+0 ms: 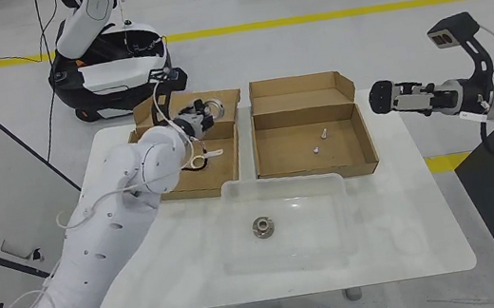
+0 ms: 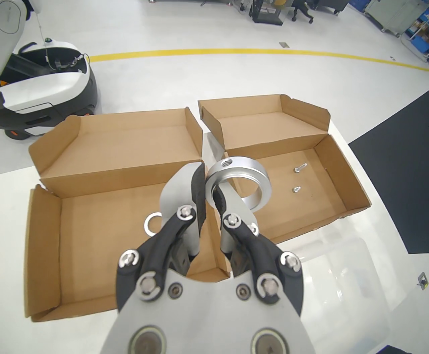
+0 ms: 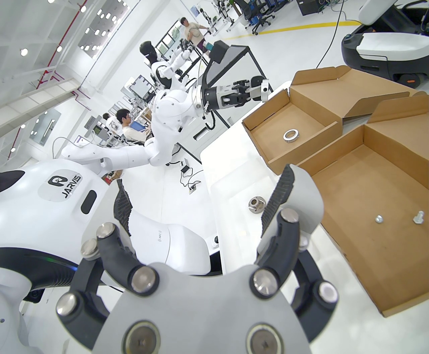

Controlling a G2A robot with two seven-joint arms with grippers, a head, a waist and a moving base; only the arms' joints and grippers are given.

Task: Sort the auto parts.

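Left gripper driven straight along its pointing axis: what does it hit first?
Probably the left box's upright lid, near its edge beside the right box. The left gripper, shut on the metal ring, may pass over it; height unclear.

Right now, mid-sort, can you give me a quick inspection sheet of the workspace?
Surface: white table.
Job's things: ring lying in the left box; two bolts in the right box; flanged part in the clear bin.
Clutter: nothing seen.
Grippers: left gripper shut on a second ring, raised near the left box; right gripper open, beside the right box.
Cables: white cable along the left arm.
Surroundings: parked robot base, yellow floor line.
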